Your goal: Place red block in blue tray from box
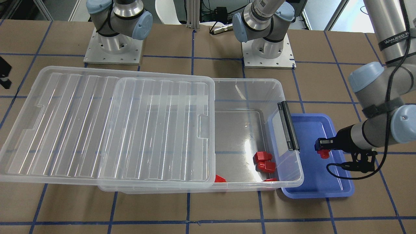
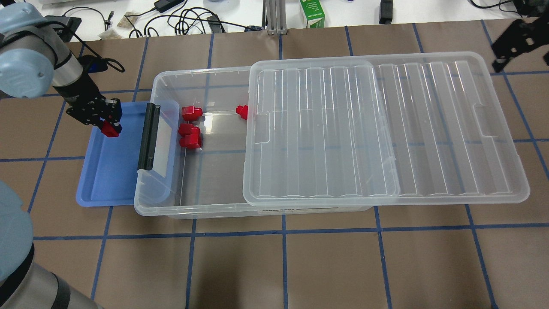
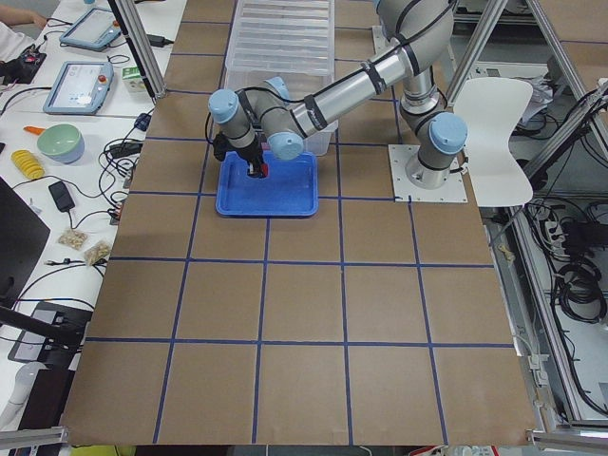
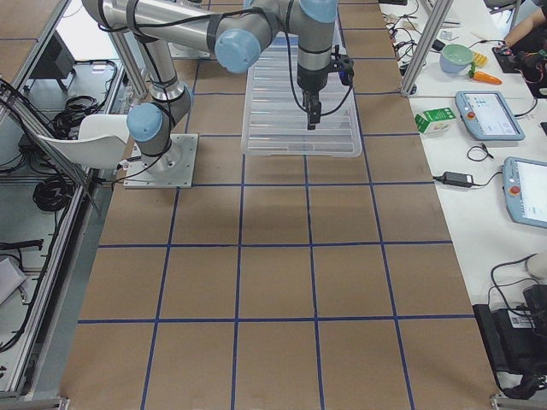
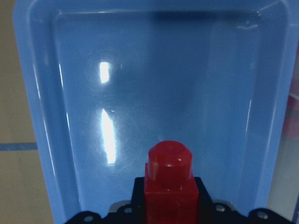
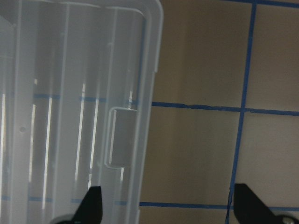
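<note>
The left claw (image 1: 320, 147) is clamped on the red block (image 5: 169, 182), stub end pointing down, and holds it over the blue tray (image 1: 312, 183). The block does not touch the tray floor. The tray lies on the table (image 2: 326, 266) right against the latch end of the box (image 2: 158, 201). Inside the box, four other red pieces (image 2: 190, 128) lie on the bottom: three bunched near the black latch bar (image 2: 148, 136), one at the lid's edge. The clear lid (image 2: 386, 128) lies offset, covering the box's other end and overhanging it. The right claw (image 6: 170, 205) hangs above the lid's outer edge, fingers wide apart, gripping nothing
</note>
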`<state>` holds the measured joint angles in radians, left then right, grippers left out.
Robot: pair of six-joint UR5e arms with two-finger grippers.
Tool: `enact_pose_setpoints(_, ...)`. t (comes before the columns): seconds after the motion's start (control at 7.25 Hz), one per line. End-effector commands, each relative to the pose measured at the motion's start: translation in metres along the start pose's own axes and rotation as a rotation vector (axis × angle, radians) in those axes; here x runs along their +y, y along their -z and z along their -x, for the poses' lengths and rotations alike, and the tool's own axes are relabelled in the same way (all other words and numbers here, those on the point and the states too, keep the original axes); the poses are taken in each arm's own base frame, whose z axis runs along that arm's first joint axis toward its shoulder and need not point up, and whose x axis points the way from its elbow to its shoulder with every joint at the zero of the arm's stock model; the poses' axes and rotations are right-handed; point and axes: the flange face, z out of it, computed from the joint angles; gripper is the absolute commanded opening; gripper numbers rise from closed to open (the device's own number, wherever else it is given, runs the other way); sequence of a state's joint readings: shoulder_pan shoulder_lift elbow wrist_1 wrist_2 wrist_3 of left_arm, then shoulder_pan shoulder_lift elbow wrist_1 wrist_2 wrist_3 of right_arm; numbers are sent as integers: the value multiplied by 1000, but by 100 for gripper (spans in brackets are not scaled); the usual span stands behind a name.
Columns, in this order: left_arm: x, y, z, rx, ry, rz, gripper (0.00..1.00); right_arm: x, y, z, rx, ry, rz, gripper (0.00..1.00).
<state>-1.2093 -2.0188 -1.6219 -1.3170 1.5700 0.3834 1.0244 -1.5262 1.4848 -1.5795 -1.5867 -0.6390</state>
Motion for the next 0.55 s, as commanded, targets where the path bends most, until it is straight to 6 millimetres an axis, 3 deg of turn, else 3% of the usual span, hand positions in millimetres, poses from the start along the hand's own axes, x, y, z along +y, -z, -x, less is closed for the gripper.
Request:
enact_pose_setpoints(0.0, 2, -29, 1, 12, -35, 33, 0, 20, -53, -63, -35, 31, 31, 100)
enact_pose_setpoints(0.28, 2, -39, 2, 20, -43, 50, 0, 26, -123, -56, -31, 31, 29, 100)
enact_pose_setpoints(0.41, 1, -43, 5, 11, -60, 61, 0, 24, -138, -52, -35, 32, 31, 100)
